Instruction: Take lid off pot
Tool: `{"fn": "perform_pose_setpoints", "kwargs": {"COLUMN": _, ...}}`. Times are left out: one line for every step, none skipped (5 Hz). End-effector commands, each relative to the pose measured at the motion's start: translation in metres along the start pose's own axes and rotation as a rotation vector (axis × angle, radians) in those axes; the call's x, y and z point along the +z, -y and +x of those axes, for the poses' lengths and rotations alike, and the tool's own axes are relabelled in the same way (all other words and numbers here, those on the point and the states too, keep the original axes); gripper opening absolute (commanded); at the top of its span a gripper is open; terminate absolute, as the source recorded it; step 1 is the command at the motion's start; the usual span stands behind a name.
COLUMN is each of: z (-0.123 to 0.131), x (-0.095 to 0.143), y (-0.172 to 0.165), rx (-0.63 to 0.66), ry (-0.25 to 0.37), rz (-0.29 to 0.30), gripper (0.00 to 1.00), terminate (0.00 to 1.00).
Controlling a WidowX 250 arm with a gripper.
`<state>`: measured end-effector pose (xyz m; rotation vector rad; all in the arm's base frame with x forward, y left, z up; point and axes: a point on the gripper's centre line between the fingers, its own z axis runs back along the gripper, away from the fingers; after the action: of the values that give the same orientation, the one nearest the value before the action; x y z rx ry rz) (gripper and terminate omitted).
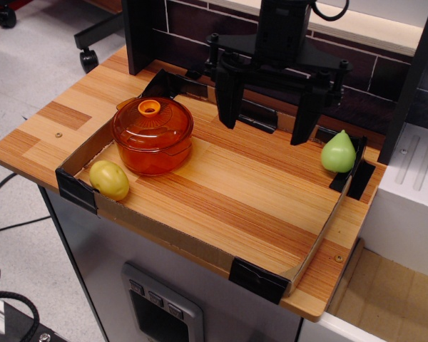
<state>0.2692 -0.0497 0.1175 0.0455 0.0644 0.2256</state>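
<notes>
The orange translucent pot (154, 153) stands at the left of the wooden tabletop. The domed orange lid (152, 121) sits on it, with a lighter ring knob (149, 107) at its centre. My gripper (267, 130) hangs above the back middle of the table, to the right of the pot and apart from it. Its two black fingers (227, 96) are spread wide and hold nothing.
A yellow potato-like fruit (109, 179) lies in front of the pot at the left. A green pear (339, 152) stands at the right edge. A low cardboard wall (192, 242) with black corner clips rims the work area. A dark brick wall is behind.
</notes>
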Motion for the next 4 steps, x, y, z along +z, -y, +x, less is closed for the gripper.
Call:
{"fn": "perform_pose_setpoints", "kwargs": {"z": 0.000, "x": 0.000, "y": 0.000, "rx": 0.000, "ry": 0.000, "rz": 0.000, "gripper": 1.00, "terminate": 0.00}}
{"fn": "perform_pose_setpoints", "kwargs": {"z": 0.001, "x": 0.009, "y": -0.014, "rx": -0.031, "ry": 0.049, "rz": -0.045, "gripper": 1.00, "terminate": 0.00}}
{"fn": "perform_pose_setpoints", "kwargs": {"z": 0.008, "x": 0.021, "y": -0.034, "rx": -0.054, "ry": 0.014, "rz": -0.090, "gripper": 1.00, "terminate": 0.00}}
{"fn": "perform_pose_setpoints", "kwargs": {"z": 0.019, "x": 0.025, "y": -0.057, "rx": -0.018, "ry": 0.002, "rz": -0.101, "gripper": 1.00, "terminate": 0.00}}
